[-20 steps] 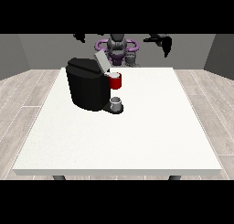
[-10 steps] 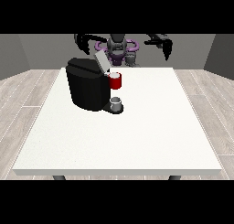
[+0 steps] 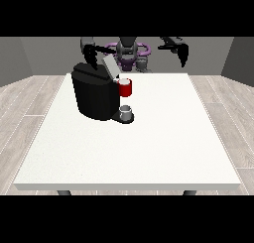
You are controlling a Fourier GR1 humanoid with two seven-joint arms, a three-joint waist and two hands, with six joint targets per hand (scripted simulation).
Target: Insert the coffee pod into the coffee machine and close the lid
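The coffee machine [image 3: 96, 95] stands far left on the surface [image 3: 149, 143], lid [image 3: 110, 67] still raised. The pod cannot be made out. The hand at the view's left [image 3: 91, 56] hovers above the machine, the hand at the view's right [image 3: 181, 52] well apart; their fingers cannot be told.

**Black, white, one red spot**

White worktop [image 3: 149, 138], plain, unpatterned. Black coffee machine [image 3: 94, 95]; grey lid [image 3: 110, 67], red front part [image 3: 125, 88]. Small grey cup [image 3: 126, 113] on a black base. Black hands at left [image 3: 91, 56] and right [image 3: 179, 51]. Purple and grey on the robot torso [image 3: 129, 52]. Pale grey wood-plank floor [image 3: 30, 103]; grey walls [image 3: 44, 53].
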